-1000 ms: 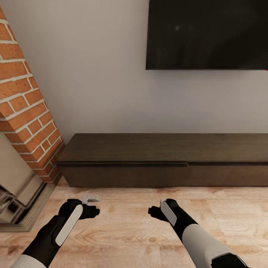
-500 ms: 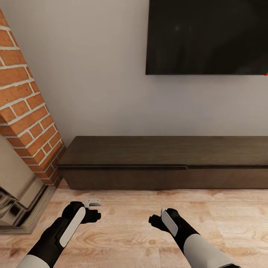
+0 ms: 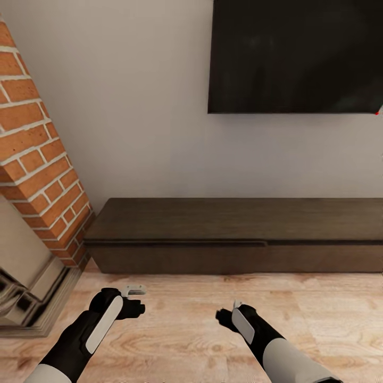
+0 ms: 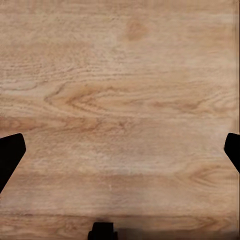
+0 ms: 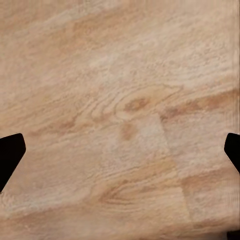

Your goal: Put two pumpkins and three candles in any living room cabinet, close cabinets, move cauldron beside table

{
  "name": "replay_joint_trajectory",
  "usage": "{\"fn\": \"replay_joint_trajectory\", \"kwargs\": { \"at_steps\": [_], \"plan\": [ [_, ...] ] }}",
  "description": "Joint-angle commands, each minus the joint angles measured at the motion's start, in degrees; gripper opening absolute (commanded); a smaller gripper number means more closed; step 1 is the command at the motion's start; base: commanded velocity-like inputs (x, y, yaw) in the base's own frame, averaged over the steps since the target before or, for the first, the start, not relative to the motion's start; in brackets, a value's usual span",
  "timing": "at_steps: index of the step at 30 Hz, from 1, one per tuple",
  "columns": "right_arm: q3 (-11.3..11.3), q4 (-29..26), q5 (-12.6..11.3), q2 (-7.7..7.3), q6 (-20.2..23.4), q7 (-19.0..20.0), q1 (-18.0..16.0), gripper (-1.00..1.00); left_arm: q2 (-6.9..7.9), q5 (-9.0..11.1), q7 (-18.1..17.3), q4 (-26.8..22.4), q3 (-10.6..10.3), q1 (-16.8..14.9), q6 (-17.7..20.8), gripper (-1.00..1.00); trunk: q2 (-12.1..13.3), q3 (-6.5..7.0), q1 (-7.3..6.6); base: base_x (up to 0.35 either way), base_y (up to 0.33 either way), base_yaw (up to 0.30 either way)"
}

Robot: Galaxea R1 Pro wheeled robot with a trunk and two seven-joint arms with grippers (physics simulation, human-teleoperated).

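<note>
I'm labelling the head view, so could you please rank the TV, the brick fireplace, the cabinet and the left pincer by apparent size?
1. TV and cabinet: close in picture area, both cut by the frame, so unranked.
2. Brick fireplace, also cropped.
3. Left pincer, smallest despite being nearest.

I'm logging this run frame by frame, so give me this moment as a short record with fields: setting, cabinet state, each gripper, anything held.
setting: wooden floor before a grey wall, brick fireplace at left, dark TV on the wall
cabinet: long, low, dark brown, against the wall; drawer fronts look shut
left gripper: open, empty, pointing down over the floor
right gripper: open, empty, pointing down over the floor
held: nothing
arms: both short of the cabinet, not touching it
</note>
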Motion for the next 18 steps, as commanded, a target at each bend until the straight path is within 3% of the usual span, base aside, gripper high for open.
{"fn": "replay_joint_trajectory", "kwargs": {
  "at_steps": [1, 7, 18],
  "plan": [
    [0.5, 0.4, -0.5, -0.04, -0.3, -0.5, 0.0, 1.00, -0.04, 0.6, 0.6, -0.1, -0.2, 0.0, 0.1, 1.00, 0.4, 0.14, -0.24, -0.142, 0.000, 0.000],
    [0.8, 1.3, -0.3, -0.04, -3.1, -0.5, 0.0, 1.00, -0.42, 0.5, 0.6, -0.1, -0.2, 0.0, 0.1, 1.00, 2.8, 1.21, -1.56, -0.183, 0.000, 0.000],
    [0.6, 3.0, -1.1, -0.03, -7.4, -0.5, 0.0, 1.00, -0.49, 0.5, 0.6, -0.1, -0.3, 0.0, 0.1, 1.00, 7.2, 3.19, -3.97, -0.015, 0.000, 0.000]
  ]
}}
